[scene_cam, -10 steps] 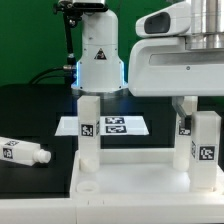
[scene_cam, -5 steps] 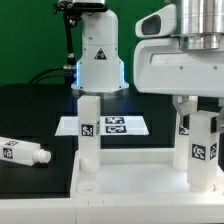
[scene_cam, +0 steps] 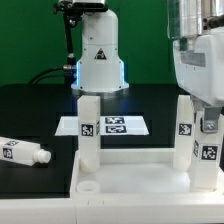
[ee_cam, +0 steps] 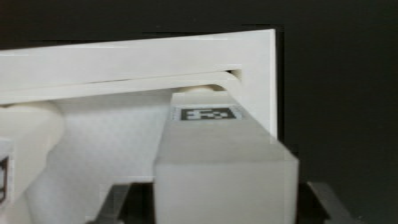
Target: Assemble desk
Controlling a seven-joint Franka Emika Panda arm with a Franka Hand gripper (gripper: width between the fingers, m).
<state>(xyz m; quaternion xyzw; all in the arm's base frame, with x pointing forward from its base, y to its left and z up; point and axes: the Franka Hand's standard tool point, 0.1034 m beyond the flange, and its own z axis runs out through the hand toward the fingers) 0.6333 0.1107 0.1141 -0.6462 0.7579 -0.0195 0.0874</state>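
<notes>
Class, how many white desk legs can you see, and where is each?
4. In the exterior view's terms: lying leg on the black table, left; left leg upright in the tabletop; rear right leg upright; front right leg upright, held by the pincer. More may be hidden.

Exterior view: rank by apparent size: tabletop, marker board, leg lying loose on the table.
1. tabletop
2. marker board, farther off and partly hidden
3. lying leg, possibly cut by the frame edge

1. The base column (scene_cam: 98, 52) is showing a smooth white tapered shell under a black cap.
2. A blue light (scene_cam: 77, 72) is glowing at its foot.
3. A black cable (scene_cam: 68, 40) is running alongside.
4. The arm housing (scene_cam: 200, 55) is gleaming white and rounded.
</notes>
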